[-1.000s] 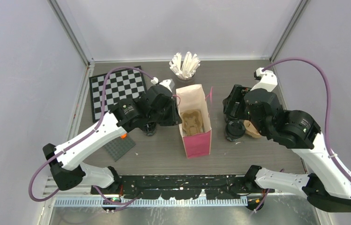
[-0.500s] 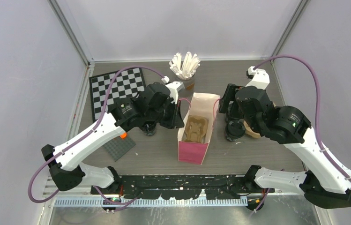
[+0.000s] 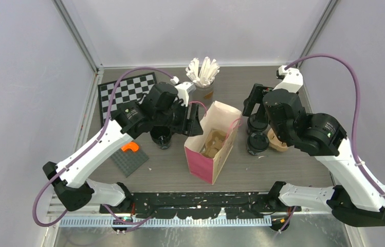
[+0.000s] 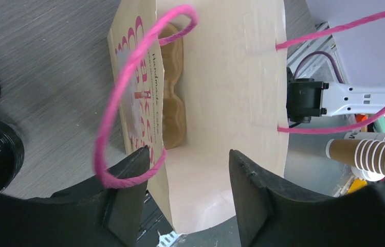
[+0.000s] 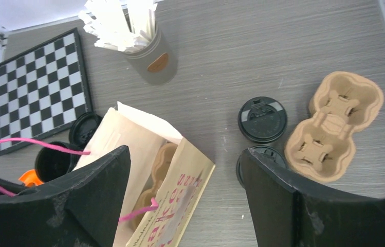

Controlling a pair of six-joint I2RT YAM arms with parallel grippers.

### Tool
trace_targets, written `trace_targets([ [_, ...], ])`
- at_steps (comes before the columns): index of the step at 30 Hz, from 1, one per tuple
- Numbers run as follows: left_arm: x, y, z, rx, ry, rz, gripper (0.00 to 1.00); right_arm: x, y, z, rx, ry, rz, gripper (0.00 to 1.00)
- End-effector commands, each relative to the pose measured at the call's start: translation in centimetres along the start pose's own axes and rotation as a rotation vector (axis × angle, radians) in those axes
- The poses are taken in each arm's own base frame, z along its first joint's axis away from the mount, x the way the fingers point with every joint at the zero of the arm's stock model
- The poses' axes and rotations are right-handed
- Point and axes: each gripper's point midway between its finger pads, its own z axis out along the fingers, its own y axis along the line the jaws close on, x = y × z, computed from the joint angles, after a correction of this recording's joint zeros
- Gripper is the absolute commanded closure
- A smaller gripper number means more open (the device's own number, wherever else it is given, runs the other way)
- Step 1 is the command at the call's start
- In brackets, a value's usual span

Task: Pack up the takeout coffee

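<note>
The pink paper bag stands upright at the table's middle, with a brown pulp carrier inside. My left gripper is open at the bag's mouth. In the left wrist view the bag's side wall runs between the fingers, and the pink handle loops round the left finger. Two lidded black coffee cups stand right of the bag. Two more sit left of it, partly hidden by my left arm. My right gripper hangs open and empty above the right cups.
A second pulp carrier lies right of the cups. The grey cup of white sticks stands behind the bag, and a chessboard lies at back left. A grey plate with an orange piece lies at front left.
The bag has turned and its base has slid left and nearer. My left gripper rose at its mouth with the handle round one finger. My right gripper drew back a little.
</note>
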Motion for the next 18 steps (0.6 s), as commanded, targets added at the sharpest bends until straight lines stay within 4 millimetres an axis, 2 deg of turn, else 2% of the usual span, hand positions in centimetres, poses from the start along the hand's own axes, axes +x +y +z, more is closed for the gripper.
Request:
trace_targets([
  [1,-1.1,-0.9,-2.3,0.02,-0.05,0.028,0.38,-2.0,-2.1,-0.1,0.096,-0.082,-0.025,0.16],
  [5,-0.7,-0.2,-2.5,-0.014,-0.04,0.03,0.33,-1.5,-4.5,1.4,0.193,-0.052,-0.066,0.13],
  [8,-0.2,0.5,-2.9,-0.049,-0.031,0.028,0.31,-0.1,-6.6,3.4,0.245,0.034,-0.051,0.12],
  [13,0.2,1.2,-3.7,-0.074,-0.063,0.025,0.29,3.9,-9.0,7.2,0.276,0.229,-0.06,0.11],
  [18,0.6,1.1,-3.8,-0.057,-0.065,0.01,0.24,8.1,-10.9,11.6,0.27,0.389,-0.084,0.09],
])
